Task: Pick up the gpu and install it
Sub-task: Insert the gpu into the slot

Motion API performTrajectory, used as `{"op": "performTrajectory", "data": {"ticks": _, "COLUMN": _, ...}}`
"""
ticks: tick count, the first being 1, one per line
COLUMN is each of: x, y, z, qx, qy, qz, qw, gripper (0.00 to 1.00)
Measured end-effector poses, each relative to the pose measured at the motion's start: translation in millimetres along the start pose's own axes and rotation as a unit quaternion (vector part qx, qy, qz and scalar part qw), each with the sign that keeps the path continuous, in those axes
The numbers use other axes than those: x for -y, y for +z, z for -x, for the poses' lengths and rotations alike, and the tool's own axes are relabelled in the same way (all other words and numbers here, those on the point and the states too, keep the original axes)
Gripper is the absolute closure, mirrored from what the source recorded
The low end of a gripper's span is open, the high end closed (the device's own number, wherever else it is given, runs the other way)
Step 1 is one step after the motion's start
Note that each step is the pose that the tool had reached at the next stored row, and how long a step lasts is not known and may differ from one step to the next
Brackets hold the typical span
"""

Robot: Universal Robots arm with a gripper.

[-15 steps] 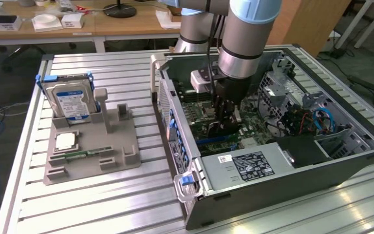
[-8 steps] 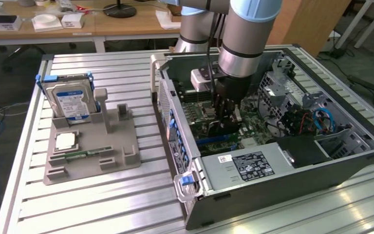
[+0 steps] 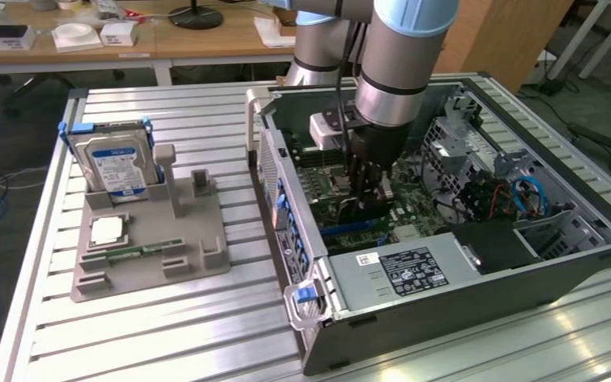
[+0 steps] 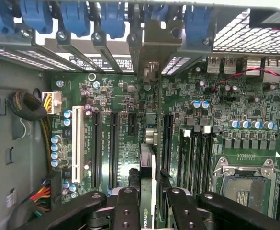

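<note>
gpu [image 4: 147, 184] in case [image 3: 444, 296], over motherboard [image 4: 226, 110], perhaps slotted

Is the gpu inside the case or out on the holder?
Inside: the gripper holds the gpu on edge over the motherboard slots in the open case. Seated or not, cannot tell.

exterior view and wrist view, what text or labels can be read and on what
Nothing reads clearly.
hard drive: blue label, print too small.
power supply: black label, white sticker, too small.
gpu in the gripper: green logo, letters blurred.
motherboard: markings too small.
</note>
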State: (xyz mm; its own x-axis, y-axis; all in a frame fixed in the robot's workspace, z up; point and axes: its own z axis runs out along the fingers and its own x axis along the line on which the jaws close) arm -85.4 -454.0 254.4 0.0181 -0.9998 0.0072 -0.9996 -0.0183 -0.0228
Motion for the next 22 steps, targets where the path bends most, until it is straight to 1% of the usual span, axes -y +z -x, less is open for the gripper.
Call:
{"op": "performTrajectory", "data": {"ticks": 12, "x": -2.4, "y": 0.2, "z": 0.0, "qx": -0.0001, "qy": 0.0, "qz": 0.0, "qw": 1.0, "gripper": 0.74}}
{"op": "performTrajectory", "data": {"ticks": 16, "x": -2.5, "y": 0.2, "z": -0.8, "qx": 0.0022, "qy": 0.0, "qz": 0.0, "qw": 1.0, "gripper": 0.74}}
{"op": "performTrajectory", "data": {"ticks": 22, "x": -1.9, "y": 0.3, "z": -0.9, "qx": 0.0022, "qy": 0.0, "qz": 0.0, "qw": 1.0, "gripper": 0.74}}
